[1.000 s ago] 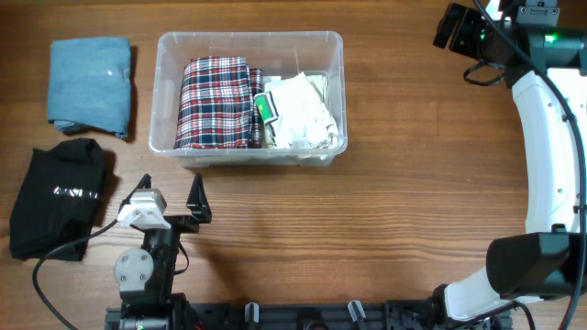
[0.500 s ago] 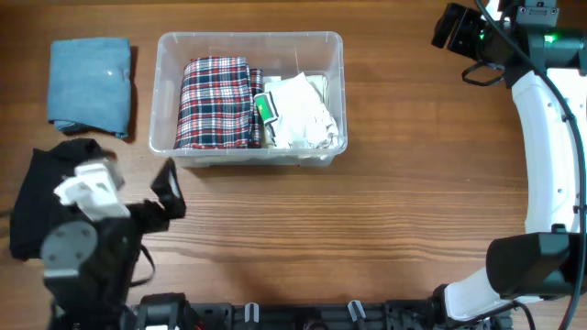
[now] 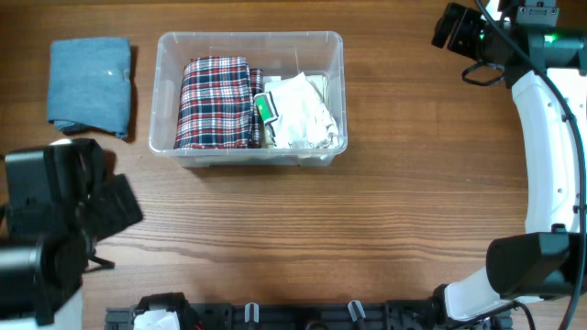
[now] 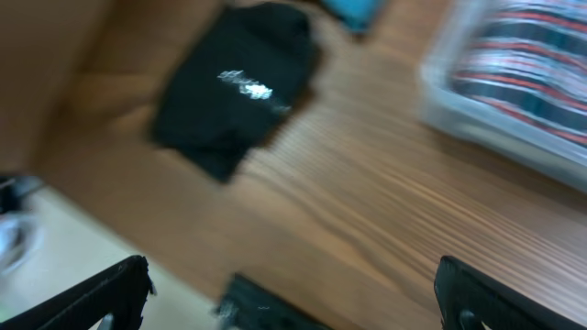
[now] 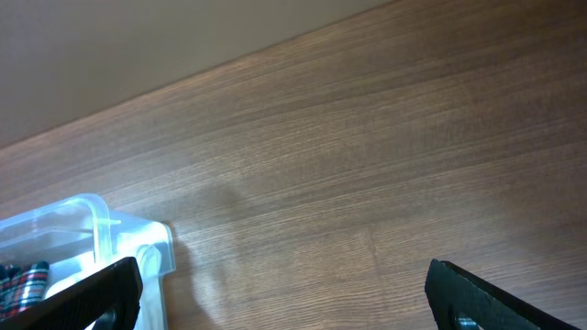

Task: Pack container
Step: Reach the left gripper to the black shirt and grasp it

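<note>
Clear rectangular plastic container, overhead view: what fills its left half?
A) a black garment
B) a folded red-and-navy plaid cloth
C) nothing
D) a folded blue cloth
B: the folded red-and-navy plaid cloth lies in the left half of the clear rectangular plastic container; the folded blue cloth and black garment lie outside it on the wooden table.

A wooden table (image 3: 394, 211) with brown grain running left to right fills the overhead view. In the upper middle of that frame the clear container (image 3: 249, 38) sits flat on the wood, its long sides running left to right. A folded blue cloth (image 3: 90, 84) lies in the upper left, near the container but not touching it. In the blurred left wrist view a black garment (image 4: 240, 87) with pale lettering lies on the wood at upper left, apart from the container's corner at upper right.
</note>
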Tool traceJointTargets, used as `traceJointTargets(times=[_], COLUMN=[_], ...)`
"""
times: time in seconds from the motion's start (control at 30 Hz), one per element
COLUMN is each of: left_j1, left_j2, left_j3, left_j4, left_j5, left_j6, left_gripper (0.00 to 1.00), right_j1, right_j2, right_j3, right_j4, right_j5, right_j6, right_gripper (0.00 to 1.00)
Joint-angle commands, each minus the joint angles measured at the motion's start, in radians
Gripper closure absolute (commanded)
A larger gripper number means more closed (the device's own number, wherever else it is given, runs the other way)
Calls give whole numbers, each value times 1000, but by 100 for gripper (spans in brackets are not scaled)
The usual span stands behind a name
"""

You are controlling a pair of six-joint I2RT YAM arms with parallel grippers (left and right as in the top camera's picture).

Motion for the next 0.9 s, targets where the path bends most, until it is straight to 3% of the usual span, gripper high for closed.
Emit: traceJointTargets(times=[0.0,0.17,0.3,0.6,0.73,0.87], left_j1=[39,90,188,223,211,211], left_j2=[90,278,452,599,826,915], left_j3=[13,7,-99,-482,-490,-490], left_j4=[24,111,156,669,826,920], left_j5=[-246,-241,-146,-111,-202,-277], left_j6=[-78,-83,-82,-55,2,0], left_gripper=[0,0,0,0,0,0], right_j1=[2,2,2,2,2,2], right_j2=[-1,-1,-1,-1,-1,-1], right_j3=[8,8,8,8,8,8], right_j4=[2,2,2,2,2,2], right_j5=[-8,-8,-8,-8,-8,-8], right_j6=[14,14,14,14,14,14], right_gripper=[0,0,0,0,0,0])
